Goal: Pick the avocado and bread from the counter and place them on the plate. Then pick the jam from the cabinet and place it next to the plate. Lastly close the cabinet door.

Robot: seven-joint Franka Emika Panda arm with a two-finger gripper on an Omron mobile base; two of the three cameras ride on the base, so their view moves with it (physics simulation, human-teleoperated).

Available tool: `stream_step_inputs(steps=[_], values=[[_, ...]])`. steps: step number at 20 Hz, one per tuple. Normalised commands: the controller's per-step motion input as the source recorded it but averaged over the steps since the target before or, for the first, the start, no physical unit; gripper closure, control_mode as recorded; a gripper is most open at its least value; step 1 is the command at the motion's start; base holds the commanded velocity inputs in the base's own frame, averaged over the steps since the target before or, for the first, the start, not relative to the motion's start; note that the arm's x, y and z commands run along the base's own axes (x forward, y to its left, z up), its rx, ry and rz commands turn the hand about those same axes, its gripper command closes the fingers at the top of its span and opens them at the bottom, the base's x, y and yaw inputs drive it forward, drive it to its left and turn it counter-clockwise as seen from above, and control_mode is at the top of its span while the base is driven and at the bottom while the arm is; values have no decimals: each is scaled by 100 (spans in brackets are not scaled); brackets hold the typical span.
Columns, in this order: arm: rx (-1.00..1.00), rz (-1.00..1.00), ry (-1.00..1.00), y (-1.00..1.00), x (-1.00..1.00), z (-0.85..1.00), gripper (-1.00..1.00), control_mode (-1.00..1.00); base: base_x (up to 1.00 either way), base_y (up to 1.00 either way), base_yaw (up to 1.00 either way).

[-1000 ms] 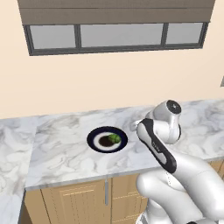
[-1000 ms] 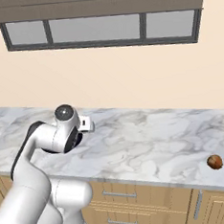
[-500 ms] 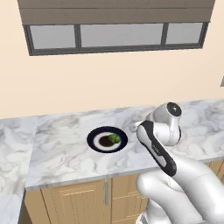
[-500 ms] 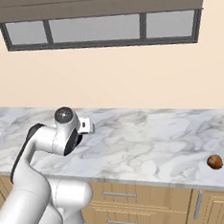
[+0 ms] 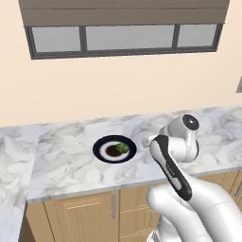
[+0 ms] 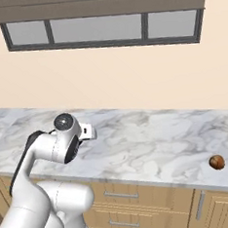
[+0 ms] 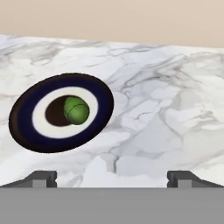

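The gripper (image 7: 112, 177) hung empty, fingers wide apart. Beyond it the avocado (image 7: 76, 110) sat on the plate (image 7: 30, 103); a careless swing might knock it off. The bread (image 6: 216, 162) lay far along the counter (image 6: 152, 142).

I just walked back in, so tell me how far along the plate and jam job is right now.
Done: the avocado sits on the plate. In hand: nothing; the gripper is open above the counter. Left: the bread, lying far along the counter, then the jam and cabinet door.
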Motion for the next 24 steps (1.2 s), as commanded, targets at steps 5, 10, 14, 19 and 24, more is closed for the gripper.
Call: stream_step_inputs(steps=[5, 10, 14, 19, 24], values=[[0, 0, 0, 0, 0, 0, -100, 100, 8, -58, -1], [0, 0, 0, 0, 0, 0, -100, 100, -17, -97, -1], [0, 0, 0, 0, 0, 0, -100, 100, -9, -98, -4], [0, 0, 0, 0, 0, 0, -100, 100, 1, -92, -3], [0, 0, 0, 0, 0, 0, -100, 100, 13, -41, -1]])
